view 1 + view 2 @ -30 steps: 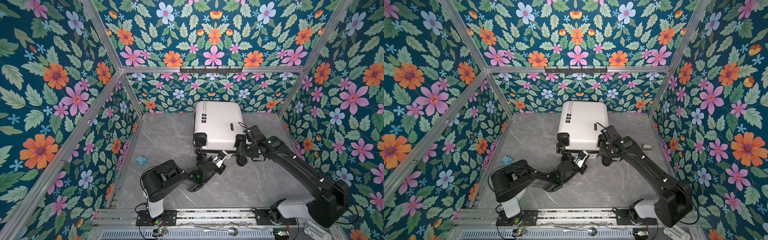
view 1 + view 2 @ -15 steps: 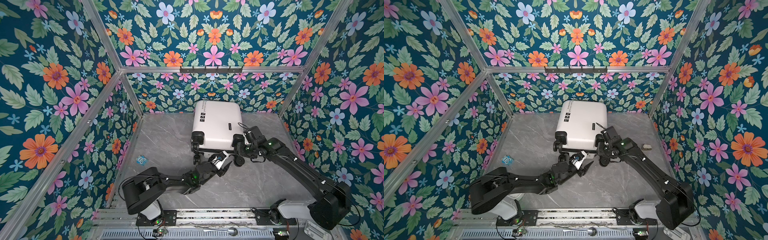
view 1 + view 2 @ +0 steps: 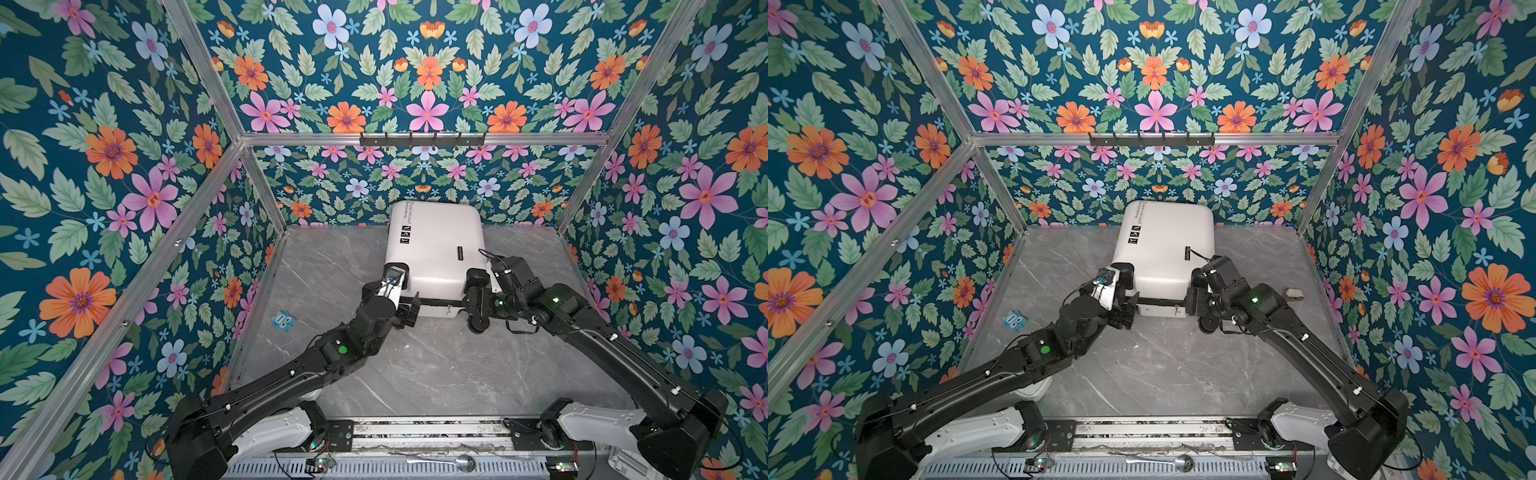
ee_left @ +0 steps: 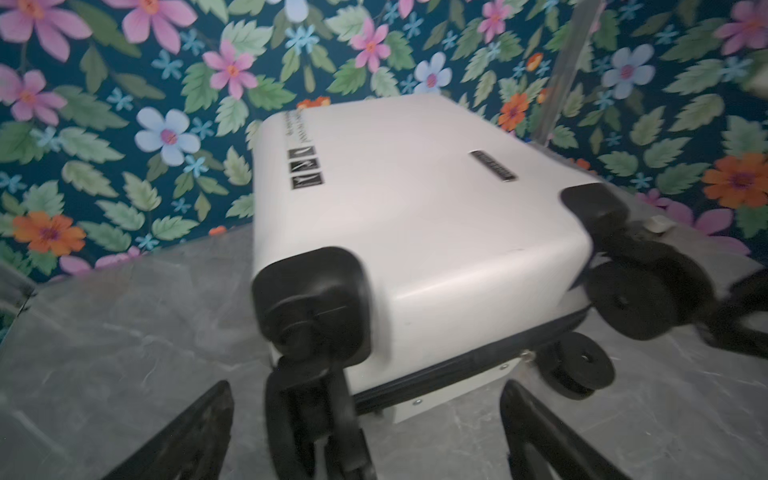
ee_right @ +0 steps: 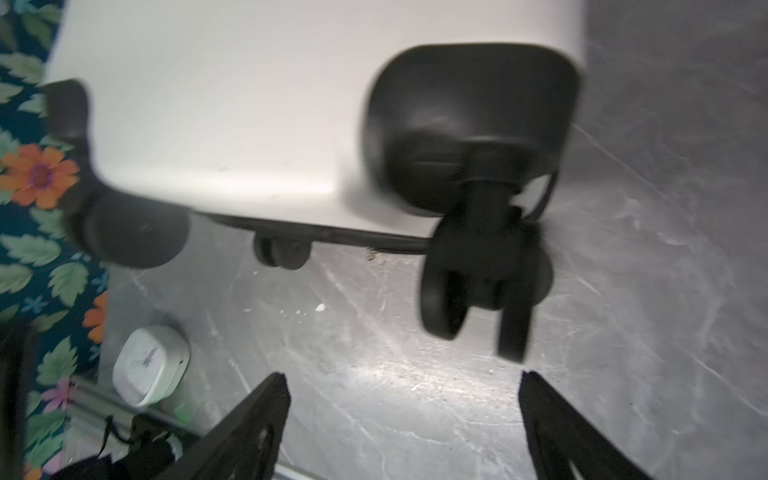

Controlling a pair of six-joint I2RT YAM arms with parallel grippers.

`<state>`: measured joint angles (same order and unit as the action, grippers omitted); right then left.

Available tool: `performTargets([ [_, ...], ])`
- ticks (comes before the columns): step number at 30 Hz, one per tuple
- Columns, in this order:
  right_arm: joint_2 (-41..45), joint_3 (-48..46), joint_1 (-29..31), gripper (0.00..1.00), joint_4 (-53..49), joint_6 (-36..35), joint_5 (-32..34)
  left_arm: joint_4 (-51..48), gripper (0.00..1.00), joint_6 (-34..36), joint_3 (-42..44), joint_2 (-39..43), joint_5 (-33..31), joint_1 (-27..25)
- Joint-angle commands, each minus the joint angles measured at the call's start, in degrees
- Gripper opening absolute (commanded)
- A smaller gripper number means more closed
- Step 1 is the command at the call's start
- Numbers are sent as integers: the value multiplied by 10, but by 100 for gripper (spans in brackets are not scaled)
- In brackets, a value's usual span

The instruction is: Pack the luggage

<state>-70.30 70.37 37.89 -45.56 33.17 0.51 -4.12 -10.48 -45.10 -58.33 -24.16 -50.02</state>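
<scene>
Both top views show the luggage shut and flat at the middle back of the grey table, its far edge close to the rear wall, bare surface either side and in front, with the left gripper and right gripper at its two near corners. From the left wrist, the left gripper's jaws stand wide around a black wheel without pinching it. From the right wrist, the right gripper gapes empty, tips just short of a second wheel.

Floral wallpaper walls surround grey marble floor.
</scene>
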Motion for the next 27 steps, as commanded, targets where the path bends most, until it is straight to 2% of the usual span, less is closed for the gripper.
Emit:
performTargets([
  [1, -24, 21, 36, 87, -20, 4, 32, -113, 100, -63, 5, 29, 75, 54],
  [5, -59, 20, 71, 88, 10, 32, 33, -92, 100, -68, 13, 39, 124, 74],
  [13, -92, -41, 80, 88, 103, 107, 34, -69, 100, -78, -11, -41, 149, 78],
  [19, -124, -64, 80, 88, 151, 126, 51, -24, 100, -79, -25, -91, 180, 94],
  [24, -154, -60, 80, 80, 162, 136, 66, 6, 99, -75, -26, -120, 178, 102],
  [27, -170, -57, 80, 72, 172, 137, 70, 33, 92, -75, -18, -130, 178, 106],
])
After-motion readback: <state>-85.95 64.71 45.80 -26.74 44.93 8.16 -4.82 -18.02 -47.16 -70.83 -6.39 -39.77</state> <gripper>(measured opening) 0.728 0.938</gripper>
